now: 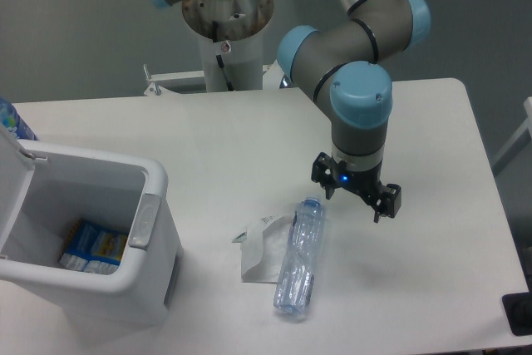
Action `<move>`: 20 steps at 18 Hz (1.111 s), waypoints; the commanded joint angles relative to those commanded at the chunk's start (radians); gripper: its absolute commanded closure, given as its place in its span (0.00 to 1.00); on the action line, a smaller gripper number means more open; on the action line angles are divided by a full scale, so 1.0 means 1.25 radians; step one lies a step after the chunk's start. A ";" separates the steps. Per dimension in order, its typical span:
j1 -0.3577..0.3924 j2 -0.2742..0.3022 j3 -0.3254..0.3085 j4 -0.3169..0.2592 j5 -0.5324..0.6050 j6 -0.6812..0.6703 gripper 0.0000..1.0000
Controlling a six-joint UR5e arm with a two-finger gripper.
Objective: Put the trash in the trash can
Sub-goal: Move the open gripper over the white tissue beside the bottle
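A crushed clear plastic bottle (299, 259) with a bluish cap lies on the white table, its cap pointing away from the front edge. Against its left side rests a crumpled white paper wrapper (261, 248) with small print. My gripper (357, 202) hangs just right of the bottle's cap end, above the table, open with nothing between its black fingers. The white trash can (155, 197) stands at the front left with its lid (12, 164) swung up and a grey latch tab (142, 222) on its right rim.
Inside the bin lies a blue and yellow carton (91, 248). The arm's base column (226, 31) rises at the back of the table. A black object (519, 313) sits at the front right corner. The table's right edge runs close to the gripper's right.
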 joint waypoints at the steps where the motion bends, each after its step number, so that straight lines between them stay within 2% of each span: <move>1: -0.001 0.000 0.000 0.000 0.000 0.000 0.00; 9: -0.013 -0.002 0.000 0.007 -0.004 -0.021 0.00; 13: -0.032 -0.021 -0.001 0.053 -0.004 -0.104 0.00; 16: -0.044 -0.032 0.004 0.058 -0.001 -0.142 0.00; 20: -0.096 -0.065 0.018 0.058 -0.001 -0.237 0.00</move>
